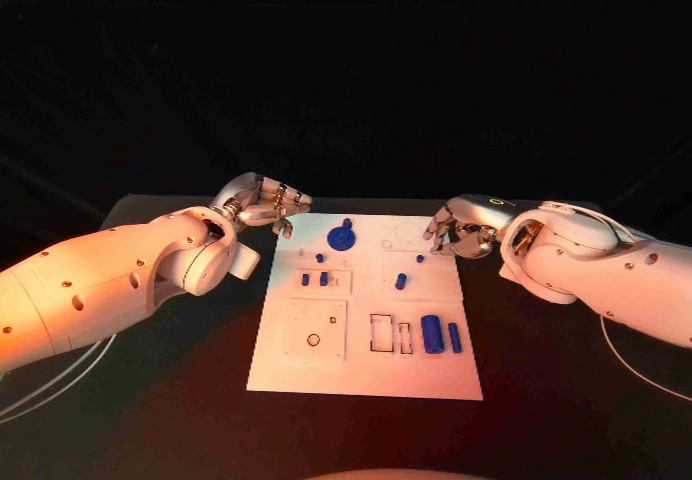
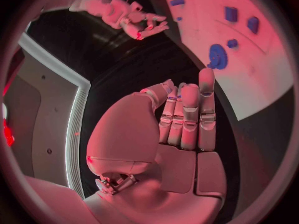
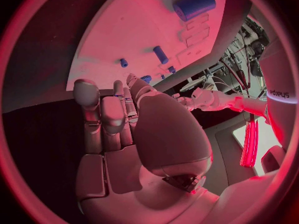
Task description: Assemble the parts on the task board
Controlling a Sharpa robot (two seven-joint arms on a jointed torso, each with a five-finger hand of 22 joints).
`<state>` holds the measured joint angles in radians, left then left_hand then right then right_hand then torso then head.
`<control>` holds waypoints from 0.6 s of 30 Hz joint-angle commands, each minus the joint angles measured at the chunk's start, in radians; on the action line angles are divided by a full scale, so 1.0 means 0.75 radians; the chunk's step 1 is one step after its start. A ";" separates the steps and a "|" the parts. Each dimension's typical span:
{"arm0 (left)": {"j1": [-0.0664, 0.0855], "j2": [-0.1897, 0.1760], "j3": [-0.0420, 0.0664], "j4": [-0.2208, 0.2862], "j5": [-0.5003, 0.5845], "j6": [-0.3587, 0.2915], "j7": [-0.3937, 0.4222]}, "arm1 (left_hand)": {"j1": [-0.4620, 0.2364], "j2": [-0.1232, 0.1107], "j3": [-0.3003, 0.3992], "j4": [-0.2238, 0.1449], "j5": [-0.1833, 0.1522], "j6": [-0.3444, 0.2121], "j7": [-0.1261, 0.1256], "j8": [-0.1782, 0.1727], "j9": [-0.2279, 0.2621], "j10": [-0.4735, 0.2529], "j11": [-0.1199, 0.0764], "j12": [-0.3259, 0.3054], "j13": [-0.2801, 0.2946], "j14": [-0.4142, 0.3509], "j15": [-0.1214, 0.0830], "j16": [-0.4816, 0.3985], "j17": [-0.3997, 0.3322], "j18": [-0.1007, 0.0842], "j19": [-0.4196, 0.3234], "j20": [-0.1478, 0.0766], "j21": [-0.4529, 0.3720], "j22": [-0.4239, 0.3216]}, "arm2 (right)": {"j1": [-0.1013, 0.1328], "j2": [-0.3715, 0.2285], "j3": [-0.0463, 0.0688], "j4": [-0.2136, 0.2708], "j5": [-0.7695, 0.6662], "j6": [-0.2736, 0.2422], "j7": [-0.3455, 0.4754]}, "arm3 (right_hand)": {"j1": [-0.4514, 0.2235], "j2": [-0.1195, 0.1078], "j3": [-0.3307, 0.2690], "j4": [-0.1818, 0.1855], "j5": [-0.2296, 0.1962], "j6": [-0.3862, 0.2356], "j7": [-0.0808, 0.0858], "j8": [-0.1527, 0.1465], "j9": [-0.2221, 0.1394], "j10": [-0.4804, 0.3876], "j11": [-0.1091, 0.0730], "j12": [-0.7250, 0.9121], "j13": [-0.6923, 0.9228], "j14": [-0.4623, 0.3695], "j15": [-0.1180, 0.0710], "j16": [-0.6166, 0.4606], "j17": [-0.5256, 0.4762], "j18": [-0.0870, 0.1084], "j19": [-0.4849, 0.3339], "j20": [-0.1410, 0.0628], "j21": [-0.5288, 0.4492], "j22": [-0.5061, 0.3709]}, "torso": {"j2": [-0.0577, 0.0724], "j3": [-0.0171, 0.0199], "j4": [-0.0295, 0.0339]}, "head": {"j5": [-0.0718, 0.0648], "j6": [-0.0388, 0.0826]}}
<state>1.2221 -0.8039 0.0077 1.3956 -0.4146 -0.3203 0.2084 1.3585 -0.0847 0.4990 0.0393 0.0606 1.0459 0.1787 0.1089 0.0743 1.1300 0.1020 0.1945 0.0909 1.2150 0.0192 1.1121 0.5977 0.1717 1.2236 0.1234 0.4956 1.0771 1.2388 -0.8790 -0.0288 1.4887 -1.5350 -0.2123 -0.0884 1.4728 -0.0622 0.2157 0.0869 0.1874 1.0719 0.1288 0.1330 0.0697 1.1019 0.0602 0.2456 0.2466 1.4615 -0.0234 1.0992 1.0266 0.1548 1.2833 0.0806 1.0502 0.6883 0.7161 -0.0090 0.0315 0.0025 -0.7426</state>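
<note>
Black table (image 1: 173, 400) bears white task board (image 1: 368, 372).

**Three views, one shared board**

The head camera looks down on the board (image 1: 368, 310) from above. Each wrist camera sits close behind its own palm, facing past the fingers toward that same board (image 2: 249, 59) (image 3: 137, 30).

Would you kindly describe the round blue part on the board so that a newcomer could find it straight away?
Start at the white task board in the middle of the black table, and go to its far edge, on the side of the left hand. The disc lies flat there. It is the only wide, round blue piece; the other blue parts are slim pegs or cylinders nearer the robot.
</note>
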 commanded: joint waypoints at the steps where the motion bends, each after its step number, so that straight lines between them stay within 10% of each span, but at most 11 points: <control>1: -0.002 -0.010 -0.002 0.030 0.656 -0.065 0.230 | -0.022 0.000 -0.024 0.007 0.003 0.004 -0.008 0.012 0.002 0.002 -0.003 0.023 0.008 -0.001 0.000 -0.008 -0.005 0.016 -0.004 -0.003 -0.015 -0.011 | -0.009 0.012 0.000 0.009 -0.268 0.065 -0.095 | -0.006 -0.021 0.015 0.003 -0.018 0.003 0.004 -0.015 -0.003 -0.002 0.006 -0.021 -0.024 0.020 0.003 0.003 0.000 -0.004 0.014 -0.001 0.003 -0.001 | -0.002 -0.0012 -0.0014 | -0.017 0.011; 18: -0.006 -0.027 -0.009 0.059 0.765 -0.028 0.262 | -0.022 0.009 -0.063 0.004 0.003 -0.006 -0.010 0.028 0.002 -0.021 -0.005 0.070 0.026 -0.012 -0.002 -0.018 -0.022 0.014 0.002 -0.006 -0.041 -0.034 | -0.049 0.079 0.001 -0.013 -0.351 0.086 -0.155 | -0.023 -0.043 0.078 0.012 -0.050 -0.006 0.000 -0.052 -0.003 -0.021 0.010 -0.090 -0.127 0.029 -0.013 -0.003 -0.006 -0.007 0.040 -0.009 0.015 0.020 | 0.002 0.0004 -0.0003 | -0.036 0.012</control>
<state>1.2176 -0.8238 0.0005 1.4351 0.1257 -0.3524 0.3763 1.3470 -0.0817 0.4583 0.0409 0.0606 1.0416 0.1744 0.1271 0.0751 1.1203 0.0962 0.2438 0.1095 1.2127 0.0182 1.1034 0.5819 0.1713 1.2236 0.1235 0.4703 1.0524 1.2042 -0.8237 -0.0286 1.4827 -1.7577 -0.1607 -0.1775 1.4557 -0.0873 0.2695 0.0966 0.1527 1.0720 0.1286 0.1000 0.0675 1.0930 0.0695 0.1834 0.1528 1.4650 -0.0270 1.0990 1.0236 0.1548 1.3094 0.0787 1.0578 0.7043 0.7166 -0.0090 0.0321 -0.0245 -0.7331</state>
